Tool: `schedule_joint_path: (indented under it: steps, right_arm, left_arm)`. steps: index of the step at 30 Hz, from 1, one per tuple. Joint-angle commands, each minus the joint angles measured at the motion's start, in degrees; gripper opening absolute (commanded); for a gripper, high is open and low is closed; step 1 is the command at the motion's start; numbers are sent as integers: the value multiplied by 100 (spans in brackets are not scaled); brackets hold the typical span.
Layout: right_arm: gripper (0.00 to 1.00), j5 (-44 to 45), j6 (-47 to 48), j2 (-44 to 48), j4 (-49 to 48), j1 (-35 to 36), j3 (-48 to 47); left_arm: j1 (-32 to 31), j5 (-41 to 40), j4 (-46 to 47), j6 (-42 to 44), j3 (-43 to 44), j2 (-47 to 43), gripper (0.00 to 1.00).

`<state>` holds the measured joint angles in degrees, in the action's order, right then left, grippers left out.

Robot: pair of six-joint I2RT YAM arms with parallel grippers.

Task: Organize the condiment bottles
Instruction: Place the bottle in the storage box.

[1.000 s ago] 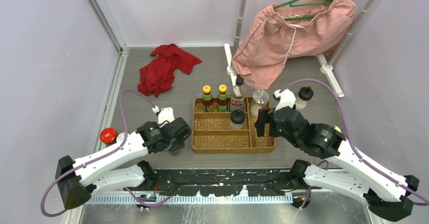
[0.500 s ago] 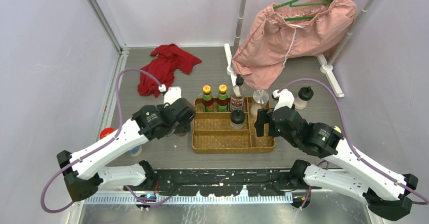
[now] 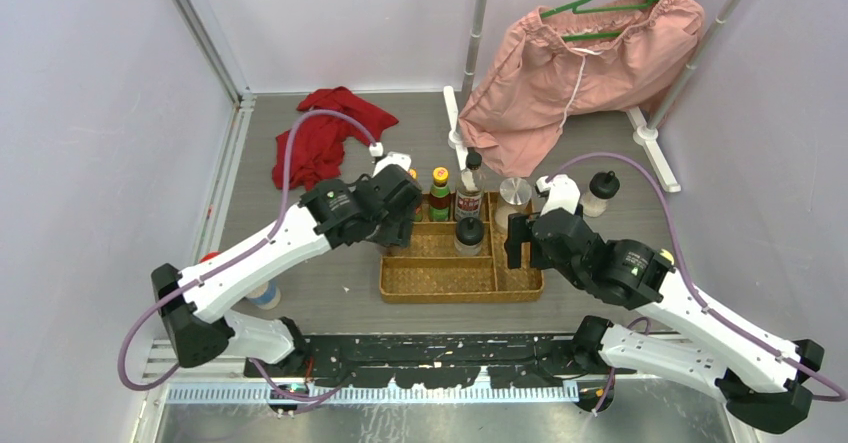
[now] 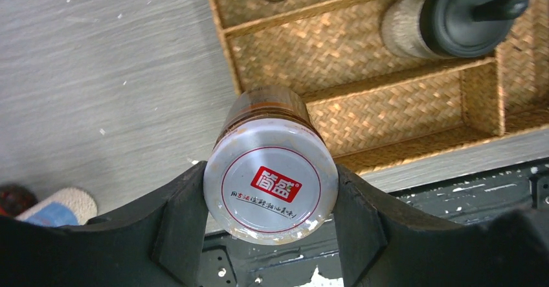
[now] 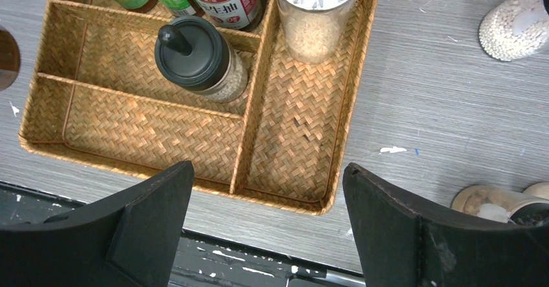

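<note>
Jar [image 4: 270, 190], clamped in left jaws, has reached tray [image 4: 224, 41] edge; right jaws stay wide.

In the tray's [image 3: 460, 295] back row a sauce bottle [image 3: 440, 195] stands left of a tall bottle [image 3: 469, 191]. A knob-lidded shaker [image 3: 468, 233] stands just before them, and a flat-lidded jar [image 3: 514, 198] is in the right compartment. A second shaker [image 3: 601, 191] stands on the counter [image 3: 340, 298], right of the tray. The left hand [image 4: 268, 183] holds a capped jar [image 4: 270, 170] at the tray's left edge.

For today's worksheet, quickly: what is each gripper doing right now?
Left gripper: closed on the silver-lidded jar.
Right gripper: open, holding nothing.
</note>
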<state>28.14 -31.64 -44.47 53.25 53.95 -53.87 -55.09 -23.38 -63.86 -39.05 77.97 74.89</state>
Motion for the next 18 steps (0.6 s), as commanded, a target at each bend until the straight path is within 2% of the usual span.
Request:
schedule_joint_path:
  steps: [1, 10, 18]
  right_arm:
    - [91, 258, 24, -62, 66, 25, -326]
    - [91, 383, 94, -166, 141, 23, -449]
    - [91, 462, 105, -207, 148, 26, -452]
  left_arm:
    - [-28, 454, 783, 605, 498, 250, 37]
    - [-13, 1009, 1283, 1192, 940, 1044, 38]
    - [163, 1318, 1890, 1242, 736, 1306, 38]
